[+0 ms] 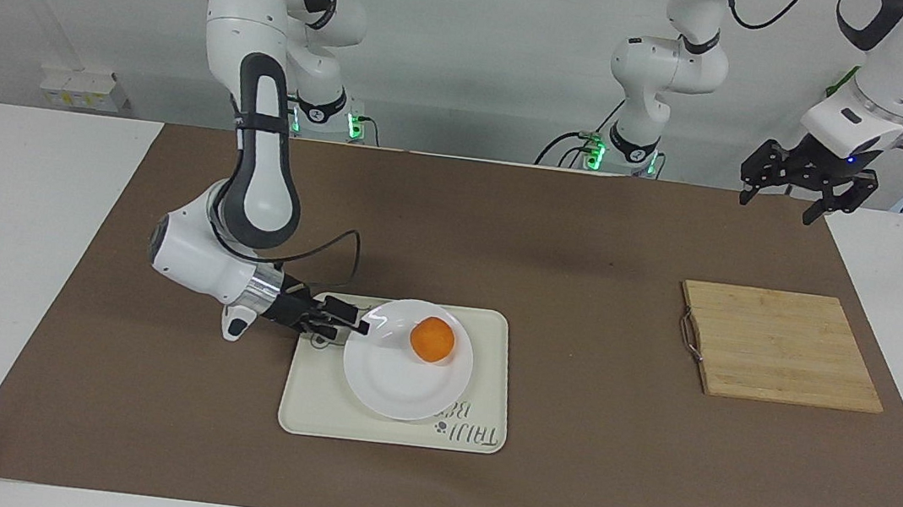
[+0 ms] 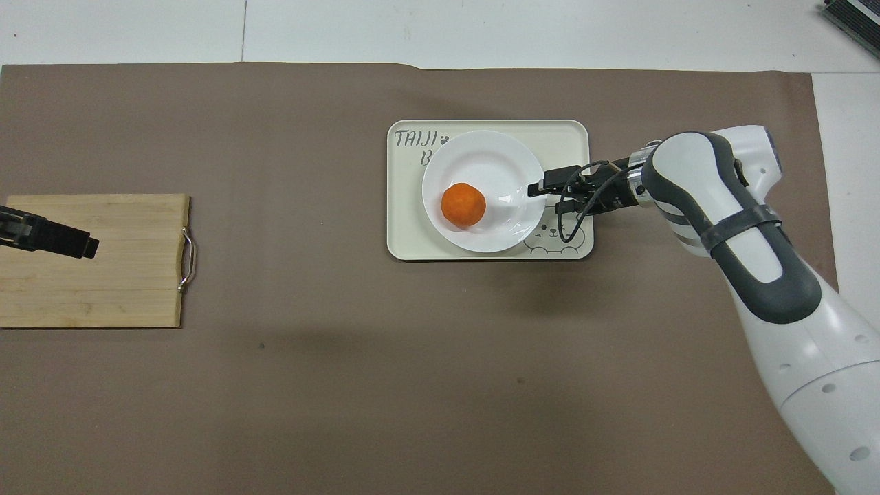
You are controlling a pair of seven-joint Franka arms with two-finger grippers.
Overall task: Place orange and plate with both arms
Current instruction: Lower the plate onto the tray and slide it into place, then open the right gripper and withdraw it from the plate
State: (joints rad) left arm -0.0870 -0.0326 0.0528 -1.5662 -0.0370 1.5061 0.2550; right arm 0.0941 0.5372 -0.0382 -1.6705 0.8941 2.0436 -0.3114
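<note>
The right gripper (image 1: pixel 362 327) is open beside the plate's (image 1: pixel 394 383) rim over the tray (image 1: pixel 488 377); the orange (image 1: pixel 432 341) sits on it. The left gripper (image 1: pixel 790 190), fingers spread, waits over the table near the cutting board (image 1: pixel 781 346).

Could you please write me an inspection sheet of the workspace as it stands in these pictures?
Surface: white table under a brown mat.
Job's things: orange on the white plate; plate on the cream tray.
Clutter: wooden cutting board with metal handle, toward the left arm's end.
Grippers: right gripper open beside the plate's rim; left gripper open, waiting in the air above the mat's corner at its own end.
Cables: black cable looping at the right wrist.
Surroundings: two arm bases with green lights by a white wall.
</note>
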